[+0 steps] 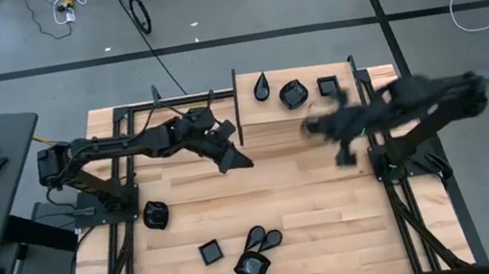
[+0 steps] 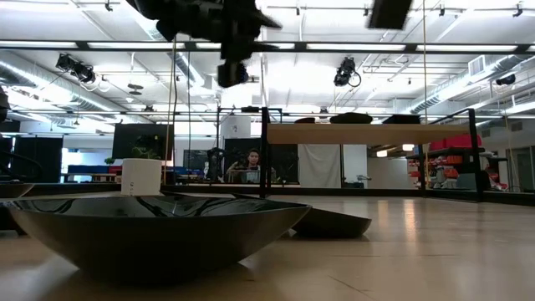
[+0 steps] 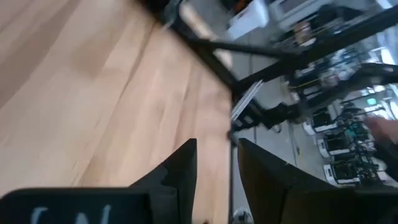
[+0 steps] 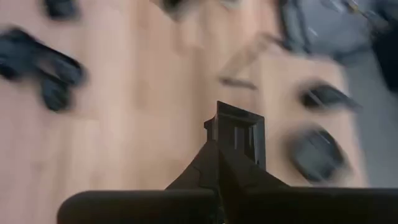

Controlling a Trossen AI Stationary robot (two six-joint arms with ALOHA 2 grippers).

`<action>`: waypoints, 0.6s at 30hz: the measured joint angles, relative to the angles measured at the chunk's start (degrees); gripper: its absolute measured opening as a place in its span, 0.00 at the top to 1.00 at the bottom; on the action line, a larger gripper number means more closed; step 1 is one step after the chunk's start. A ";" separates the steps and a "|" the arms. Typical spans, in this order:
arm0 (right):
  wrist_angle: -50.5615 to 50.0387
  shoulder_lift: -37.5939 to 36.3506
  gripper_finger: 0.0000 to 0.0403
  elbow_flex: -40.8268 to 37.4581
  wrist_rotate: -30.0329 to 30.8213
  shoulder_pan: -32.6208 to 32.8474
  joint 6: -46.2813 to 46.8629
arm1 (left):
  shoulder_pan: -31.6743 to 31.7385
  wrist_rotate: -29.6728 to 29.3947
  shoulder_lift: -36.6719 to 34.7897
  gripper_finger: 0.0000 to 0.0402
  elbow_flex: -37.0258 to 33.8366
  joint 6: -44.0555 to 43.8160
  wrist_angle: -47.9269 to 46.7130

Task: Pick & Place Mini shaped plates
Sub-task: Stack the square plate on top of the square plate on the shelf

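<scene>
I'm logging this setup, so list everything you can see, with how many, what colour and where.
Mini shaped plates on raised shelf: three, black, far edge of table.
Mini shaped plates on table: five, black, near half; one on the left, four clustered centre.
White pot: one, low view, behind the near plate.
Table: one, light wood.
Person: one, seated in room behind.
Left gripper: dark, above table centre, empty.
Right gripper: dark, near shelf, holding a black square plate.

No text, label, brand, number or sign is showing clearly enough to read in any view. Pale marks are showing on the dark body just behind the left gripper (image 3: 214,168), in its own wrist view, but they are too blurred and cropped to make out.
</scene>
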 joint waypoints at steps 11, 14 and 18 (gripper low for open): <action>-1.44 -7.79 1.00 -9.30 -3.93 -31.04 -36.58 | 0.15 -6.85 0.00 0.70 0.02 0.19 20.90; 3.23 -8.56 1.00 -15.95 -4.40 -38.39 -44.13 | 0.83 -10.14 -0.04 0.70 0.04 0.16 22.25; 10.36 -9.34 1.00 -22.95 -4.58 -44.89 -51.25 | 1.45 -13.53 -0.04 0.70 0.04 0.14 22.26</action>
